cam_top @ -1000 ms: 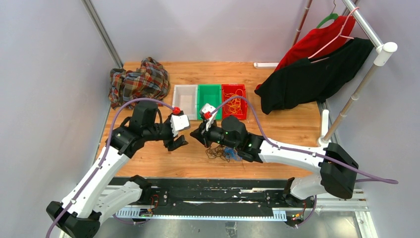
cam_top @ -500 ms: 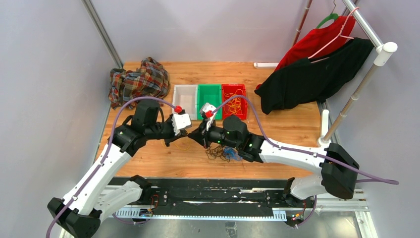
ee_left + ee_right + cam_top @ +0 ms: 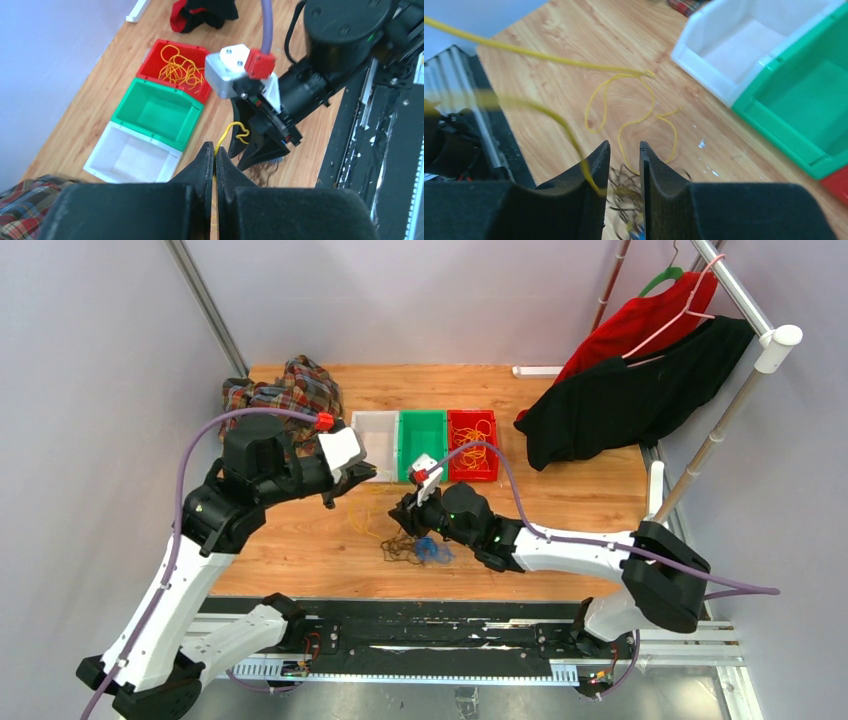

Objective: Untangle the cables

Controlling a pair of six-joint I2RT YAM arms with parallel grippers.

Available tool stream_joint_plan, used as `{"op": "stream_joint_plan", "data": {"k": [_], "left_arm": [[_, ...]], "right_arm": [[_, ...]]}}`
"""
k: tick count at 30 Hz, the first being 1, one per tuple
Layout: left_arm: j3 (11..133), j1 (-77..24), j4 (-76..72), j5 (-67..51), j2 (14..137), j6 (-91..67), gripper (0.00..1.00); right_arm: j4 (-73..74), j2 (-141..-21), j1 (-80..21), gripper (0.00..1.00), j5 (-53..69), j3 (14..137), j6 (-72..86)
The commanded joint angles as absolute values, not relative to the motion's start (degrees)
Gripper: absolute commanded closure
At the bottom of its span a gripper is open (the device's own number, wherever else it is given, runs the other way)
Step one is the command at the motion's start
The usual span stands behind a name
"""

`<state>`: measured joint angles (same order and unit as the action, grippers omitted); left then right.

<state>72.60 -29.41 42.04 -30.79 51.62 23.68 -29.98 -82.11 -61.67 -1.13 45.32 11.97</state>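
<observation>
The cables lie as a dark tangle (image 3: 405,548) with a blue bunch (image 3: 436,552) on the wooden table, near its front edge. One yellow cable (image 3: 362,517) rises from the tangle to my left gripper (image 3: 352,478), which is shut on it above the table, left of the bins. In the left wrist view the yellow cable (image 3: 236,131) leaves the pinched tips of the left gripper (image 3: 215,152). My right gripper (image 3: 398,522) hovers well above the table, near the tangle (image 3: 630,196). In its own view the right gripper (image 3: 624,149) stands open, with a yellow strand (image 3: 569,131) draped across its left finger.
Three bins stand in a row behind the grippers: white (image 3: 373,420), green (image 3: 423,417), and red (image 3: 472,418) holding yellow loops. A plaid cloth (image 3: 280,400) lies at the back left. Black and red garments (image 3: 630,390) hang over the right side.
My left gripper shut on the yellow cable and pulled it up. My right gripper opened and sank toward the tangle, which shifted left.
</observation>
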Motion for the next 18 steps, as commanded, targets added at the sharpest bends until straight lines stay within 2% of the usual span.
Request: {"op": "stream_joint_plan", "data": {"k": [1, 10, 18], "left_arm": [[78.9, -29.8, 43.5, -32.3, 52.0, 19.2, 1.0], [97.2, -29.7, 42.8, -29.6, 55.4, 19.3, 1.0], [111.9, -29.7, 42.5, -28.4, 60.4, 25.9, 1.0]], "right_arm": [[-34.2, -83.7, -60.5, 0.72, -8.6, 41.9, 12.1], [-41.4, -88.5, -60.4, 0.73, -9.5, 34.6, 16.6], [-44.2, -90.6, -60.5, 0.73, -8.7, 30.7, 19.5]]}}
